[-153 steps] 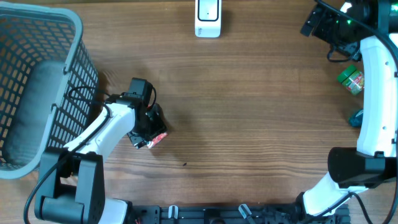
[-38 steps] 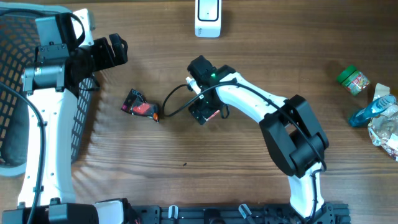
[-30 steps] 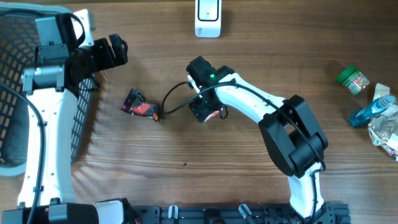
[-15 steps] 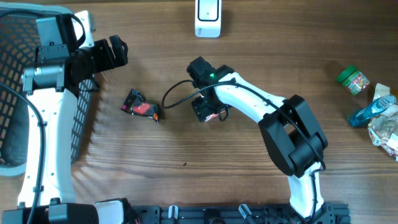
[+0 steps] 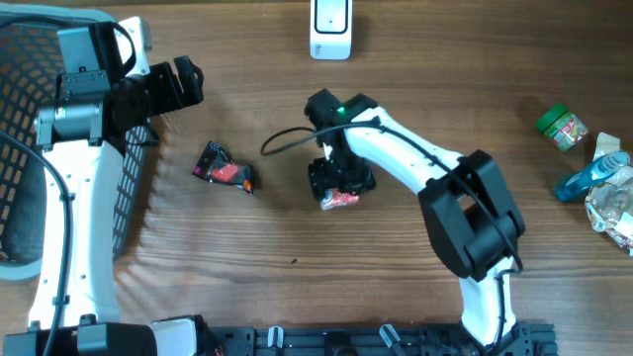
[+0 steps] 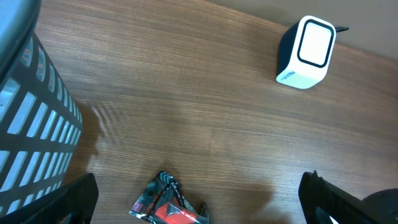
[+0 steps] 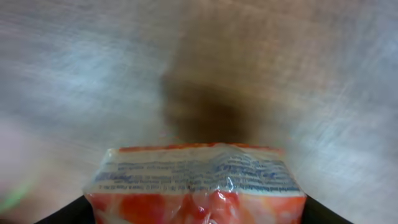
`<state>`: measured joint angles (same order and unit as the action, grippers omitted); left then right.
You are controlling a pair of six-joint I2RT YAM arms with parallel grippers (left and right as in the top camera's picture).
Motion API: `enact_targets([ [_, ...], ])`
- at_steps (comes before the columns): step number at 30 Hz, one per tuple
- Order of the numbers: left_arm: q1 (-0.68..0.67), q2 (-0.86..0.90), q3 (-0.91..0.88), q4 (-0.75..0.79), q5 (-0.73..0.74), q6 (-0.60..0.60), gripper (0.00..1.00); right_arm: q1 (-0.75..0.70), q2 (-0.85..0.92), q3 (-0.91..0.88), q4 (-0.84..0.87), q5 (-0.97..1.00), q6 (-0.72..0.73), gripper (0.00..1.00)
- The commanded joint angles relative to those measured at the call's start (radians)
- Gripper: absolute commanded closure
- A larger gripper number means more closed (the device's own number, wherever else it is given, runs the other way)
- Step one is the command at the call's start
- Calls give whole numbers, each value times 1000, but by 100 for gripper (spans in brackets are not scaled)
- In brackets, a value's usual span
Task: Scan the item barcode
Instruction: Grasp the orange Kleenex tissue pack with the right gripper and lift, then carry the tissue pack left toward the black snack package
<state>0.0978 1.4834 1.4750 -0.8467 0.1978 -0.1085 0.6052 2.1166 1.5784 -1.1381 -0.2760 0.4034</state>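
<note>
at the far left of the overhead view we see a dark slatted basket [image 5: 30, 148], with the left arm reaching up alongside it. the left gripper [image 5: 183, 84] sits in the upper left, just off the basket's rim, above the wooden table [image 5: 297, 297]. its jaws are spread wide with nothing between them. in the left wrist view its fingers [image 6: 78, 202] show only as dark tips in the two bottom corners, far apart.

a little lower and to the right, a small dark packet with red on it [image 5: 225, 172] lies flat on the table, on its own, touched by neither arm. the left wrist view catches it at the bottom edge of the frame.

at the top centre stands the white scanner [image 5: 330, 28], well apart from both packets.

just right of the middle, the right gripper [image 5: 339, 188] points down and is clamped on the red and white packet [image 5: 341, 199], which sticks out at its lower edge. in the right wrist view this packet fills the bottom of the frame between the jaws, printed text across its top seam, with a blurred table and a dark shadow beyond it.

at the far right edge lie a green-lidded jar [image 5: 560, 127], a blue bottle [image 5: 584, 178] and a crumpled foil bag [image 5: 613, 208], close together.
</note>
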Motion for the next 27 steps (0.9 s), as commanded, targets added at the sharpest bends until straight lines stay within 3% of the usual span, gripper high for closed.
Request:
enact_targets([
  [1,-4,-16,11,0,-9,23,0,-48,-70,86,-39,-288,98,25],
  [6,-4,-16,11,0,-9,23,0,-117,-86,98,-44,-734,198,25],
  [10,-4,-16,11,0,-9,23,0,-149,-86,98,-33,-890,282,25],
  [16,-5,-16,11,0,-9,23,0,-154,-86,98,-29,-1001,337,25],
  [23,-4,-16,11,0,-9,23,0,-154,-86,98,-16,-998,289,33],
  [27,-4,-16,11,0,-9,23,0,-156,-86,98,178,-839,251,25],
])
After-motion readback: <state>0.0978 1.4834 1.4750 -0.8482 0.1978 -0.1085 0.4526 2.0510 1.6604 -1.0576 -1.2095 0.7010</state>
